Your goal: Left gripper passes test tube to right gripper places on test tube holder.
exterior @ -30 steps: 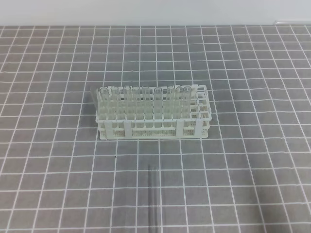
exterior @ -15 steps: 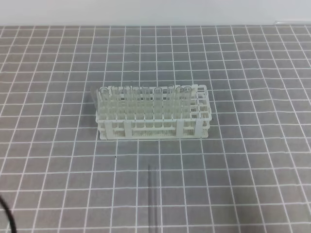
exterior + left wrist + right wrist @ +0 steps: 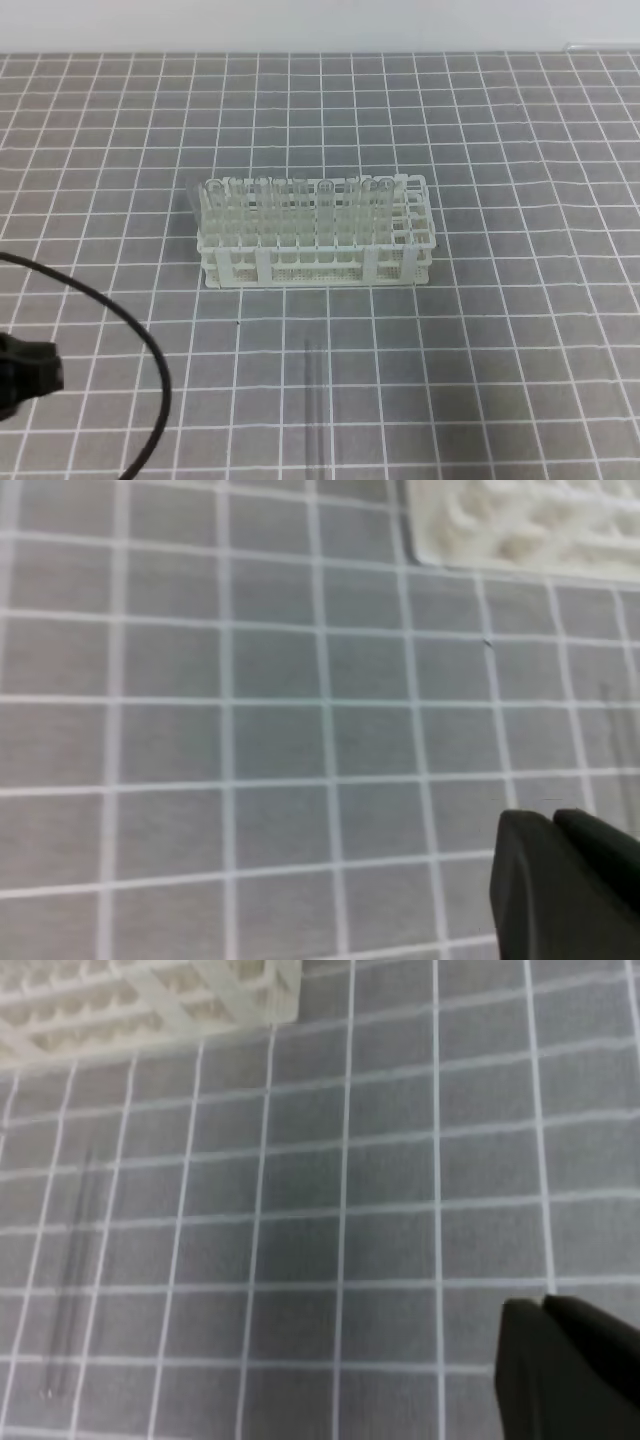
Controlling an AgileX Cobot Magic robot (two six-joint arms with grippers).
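Observation:
The white test tube holder (image 3: 318,232) stands mid-mat with several clear tubes upright in its left and middle holes. One clear test tube (image 3: 316,400) lies flat on the mat in front of it, pointing toward the holder; the right wrist view shows this test tube (image 3: 70,1280) at its left. My left gripper (image 3: 553,818) is shut and empty, low over the mat, left of the lying tube. Part of the left arm (image 3: 25,375) and its black cable (image 3: 150,350) show at the lower left. My right gripper (image 3: 543,1307) is shut and empty, right of the tube.
The grey mat with a white grid (image 3: 500,350) covers the whole table. A white wall runs along the far edge (image 3: 320,25). The holder's corner (image 3: 520,520) shows at the top of the left wrist view, and the holder (image 3: 150,1000) again at the right wrist view's top left.
The left arm and its cable have come into the exterior view from the lower left. The holder and the lying tube have not moved.

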